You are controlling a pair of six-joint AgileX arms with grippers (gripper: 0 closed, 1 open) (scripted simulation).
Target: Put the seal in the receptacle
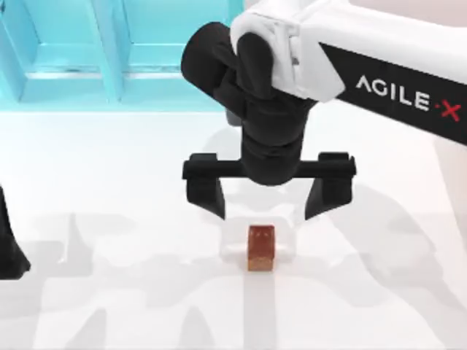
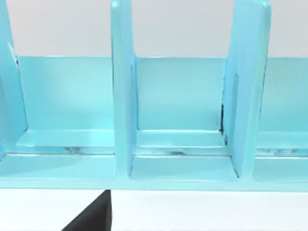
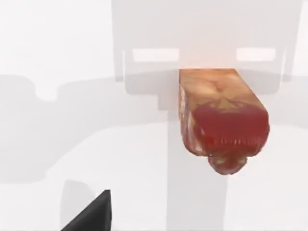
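At the far left edge of the top view a dark piece of the left arm (image 1: 9, 244) stands over the white bench (image 1: 109, 182), parked well apart from the work; whether its pincer is wide or narrow cannot be told. The left wrist view faces the receptacle (image 2: 183, 110), a smooth, glossy light-blue rack with upright dividers splitting it into open-topped compartments. The top view gives it as a band along the bench's back edge, from the left to about the middle.

Right of centre, the white AgileX arm reaches in from the upper right, and the right pincer (image 1: 268, 198) hangs with its two black, wedge-tipped fingers spread wide, nothing between them. The seal (image 1: 261, 247) sits on the bench just below the gap, touching neither finger.

From above, the seal is a small reddish-brown block, clearly oblong, with two tiny pale marks on its top face. The right wrist view brings out a mottled amber surface with a dark red patch and a rounded lump at one end, resting in the pincer's soft shadow.
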